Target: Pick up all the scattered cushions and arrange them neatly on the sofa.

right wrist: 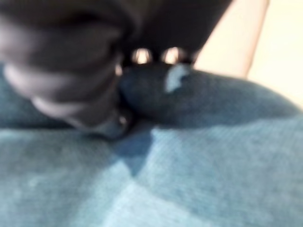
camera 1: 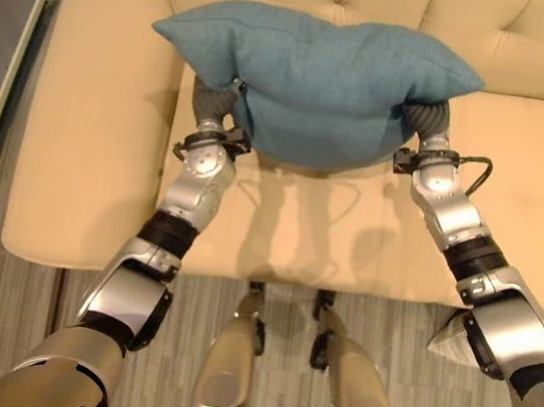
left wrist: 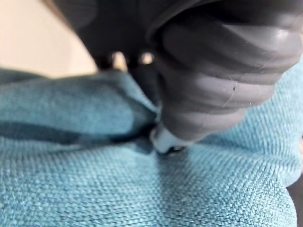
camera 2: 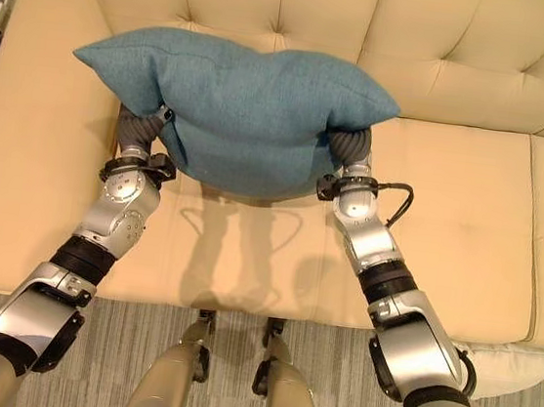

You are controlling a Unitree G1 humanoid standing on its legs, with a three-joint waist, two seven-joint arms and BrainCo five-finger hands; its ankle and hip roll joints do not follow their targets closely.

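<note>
Teal cushion (camera 2: 239, 106) held over the cream sofa (camera 2: 445, 233), left robot hand (camera 2: 141, 130) at nine o'clock, right robot hand (camera 2: 352, 146) at three; can't tell either's finger spread.

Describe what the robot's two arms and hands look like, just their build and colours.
Both arms are silver-grey shells with black bands at the joints. The left hand and right hand have wrists under dark grey ribbed covers, with a round silver housing just below each. A black cable loops out beside the right wrist. The fingers are hidden by the teal cushion.
</note>
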